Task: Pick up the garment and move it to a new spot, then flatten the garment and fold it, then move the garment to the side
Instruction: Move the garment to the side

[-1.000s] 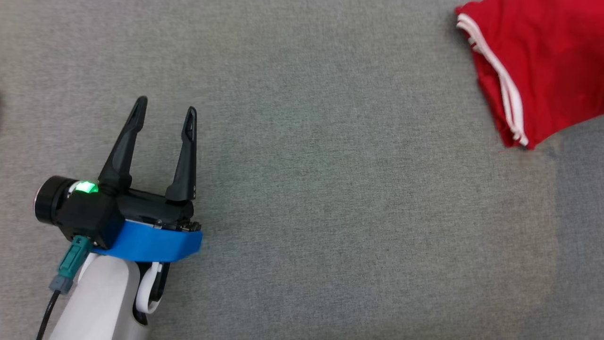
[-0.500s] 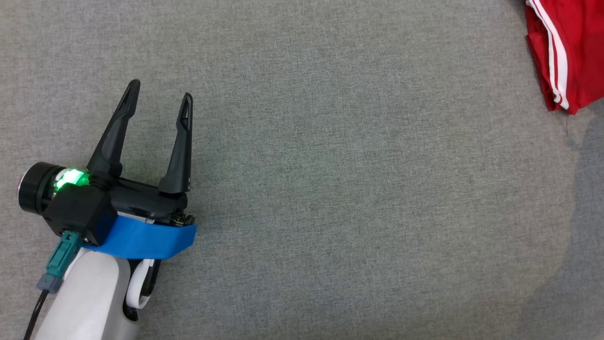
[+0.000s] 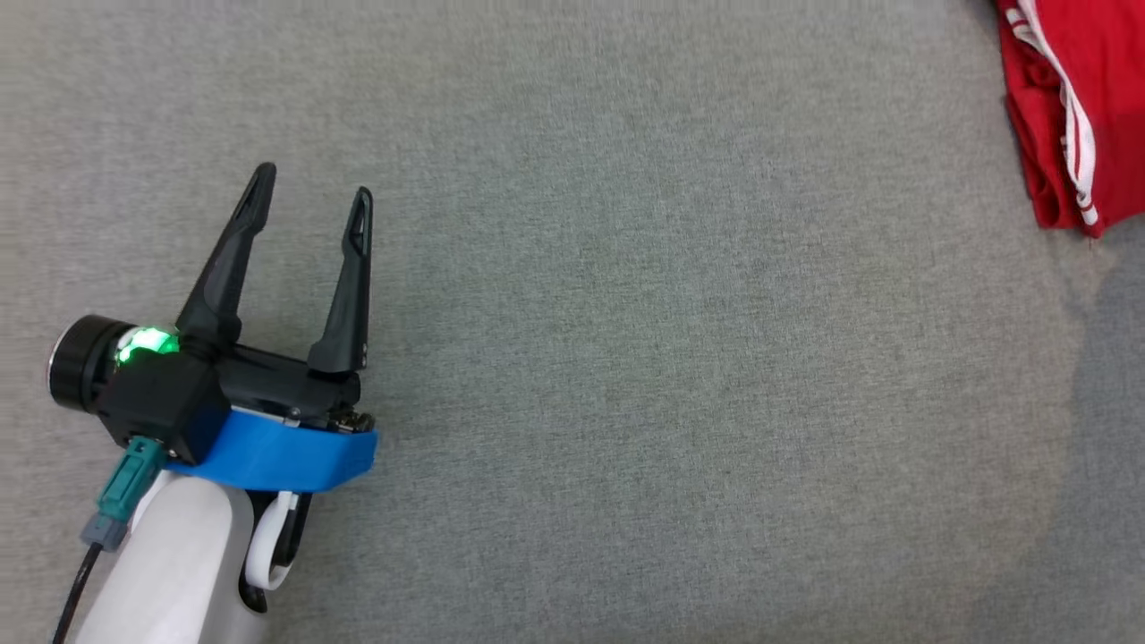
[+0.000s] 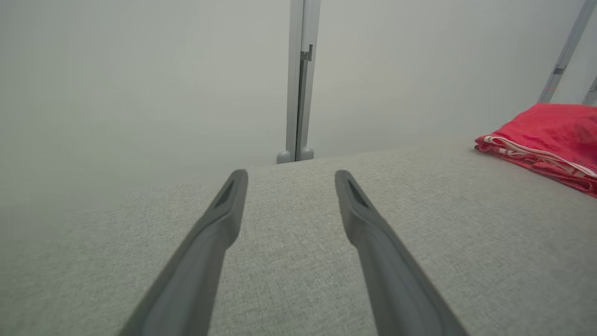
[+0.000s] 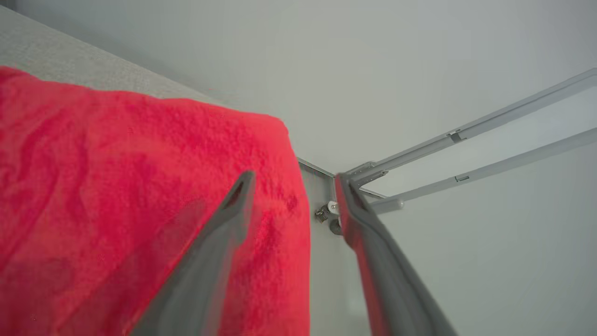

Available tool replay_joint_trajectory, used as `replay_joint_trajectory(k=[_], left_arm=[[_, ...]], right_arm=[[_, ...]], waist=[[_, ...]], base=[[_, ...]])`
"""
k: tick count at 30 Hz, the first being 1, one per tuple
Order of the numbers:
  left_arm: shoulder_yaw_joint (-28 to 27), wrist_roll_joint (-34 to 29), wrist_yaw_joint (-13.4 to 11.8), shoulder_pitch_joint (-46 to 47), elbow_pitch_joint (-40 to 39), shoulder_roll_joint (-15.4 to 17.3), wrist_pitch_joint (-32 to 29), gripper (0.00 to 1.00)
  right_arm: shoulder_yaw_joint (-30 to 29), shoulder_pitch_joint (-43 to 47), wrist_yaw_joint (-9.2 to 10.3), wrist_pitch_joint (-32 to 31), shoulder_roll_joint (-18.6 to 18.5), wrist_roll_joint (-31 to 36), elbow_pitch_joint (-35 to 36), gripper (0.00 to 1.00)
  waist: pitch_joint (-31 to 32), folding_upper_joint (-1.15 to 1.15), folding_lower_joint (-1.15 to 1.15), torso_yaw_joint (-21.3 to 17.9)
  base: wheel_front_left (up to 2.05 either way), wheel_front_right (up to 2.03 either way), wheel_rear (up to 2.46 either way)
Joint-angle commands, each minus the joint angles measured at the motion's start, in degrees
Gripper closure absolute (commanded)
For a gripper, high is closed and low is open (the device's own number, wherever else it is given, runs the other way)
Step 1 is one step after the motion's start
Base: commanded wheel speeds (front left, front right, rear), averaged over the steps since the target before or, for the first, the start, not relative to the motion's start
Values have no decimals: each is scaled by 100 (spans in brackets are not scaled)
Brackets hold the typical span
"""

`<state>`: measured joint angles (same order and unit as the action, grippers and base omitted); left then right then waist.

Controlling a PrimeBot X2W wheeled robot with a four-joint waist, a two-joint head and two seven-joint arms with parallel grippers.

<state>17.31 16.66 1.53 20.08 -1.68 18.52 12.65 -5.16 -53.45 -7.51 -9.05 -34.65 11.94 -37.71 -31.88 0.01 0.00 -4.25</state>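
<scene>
The garment (image 3: pixel 1118 107) lies at the far right of the desk (image 3: pixel 626 358), just under the right hand (image 5: pixel 295 177), whose 2 fingers are apart, and well away from the left hand (image 3: pixel 313 182), fingers apart too.

Head looks down; all views share garment (image 3: pixel 1114 89).
</scene>
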Motion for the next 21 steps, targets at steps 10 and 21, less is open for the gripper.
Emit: replay_joint_trajectory(k=[10,21], left_arm=[[76,190,-31,-441,461,-148,130,0],[-78,446,-98,-1136,1194,-372,239,0]], right_arm=[[-565,1087,2,351,769,-13,143,0],[-697,2927,1,1195,1933,-1226,1439,0]], waist=[[1085,-1,0,158],[2275,-1,0,436]], base=[[0,0,0],[0,0,0]])
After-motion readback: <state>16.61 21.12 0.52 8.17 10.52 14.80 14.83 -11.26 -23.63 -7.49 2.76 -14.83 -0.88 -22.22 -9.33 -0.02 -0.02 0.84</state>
